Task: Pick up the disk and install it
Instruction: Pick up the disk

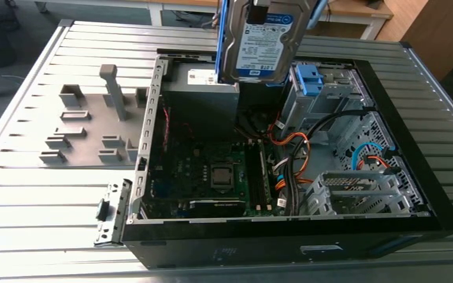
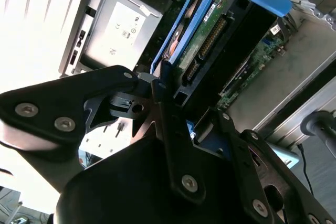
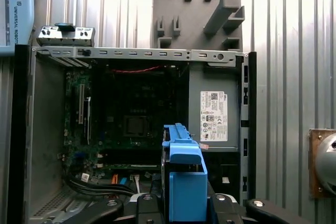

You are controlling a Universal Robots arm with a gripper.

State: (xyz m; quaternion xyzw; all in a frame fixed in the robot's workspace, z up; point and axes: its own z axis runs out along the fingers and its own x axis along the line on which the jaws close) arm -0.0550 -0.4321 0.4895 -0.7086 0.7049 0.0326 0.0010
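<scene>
The disk (image 1: 258, 41), a silver-grey drive with a blue-and-white label in a blue carrier, hangs upright above the far side of the open computer case (image 1: 289, 242). It is over the gap between the grey power supply (image 1: 203, 88) and the drive bay. My gripper (image 2: 176, 95) is shut on it, with black fingers (image 2: 113, 80) pressing the carrier's sides. In the second wrist view the disk (image 2: 210, 40) shows its green circuit board and connector. In the first wrist view the disk (image 3: 184, 177) appears edge-on, as its blue carrier, over the case interior.
Inside the case lie the motherboard (image 1: 210, 171), orange and black cables (image 1: 297, 153), a metal drive cage (image 1: 360, 194) and a blue clip (image 1: 307, 79) on the drive bay. A grey fixture plate (image 1: 85, 124) with pegs sits on the ribbed table at the exterior view's left.
</scene>
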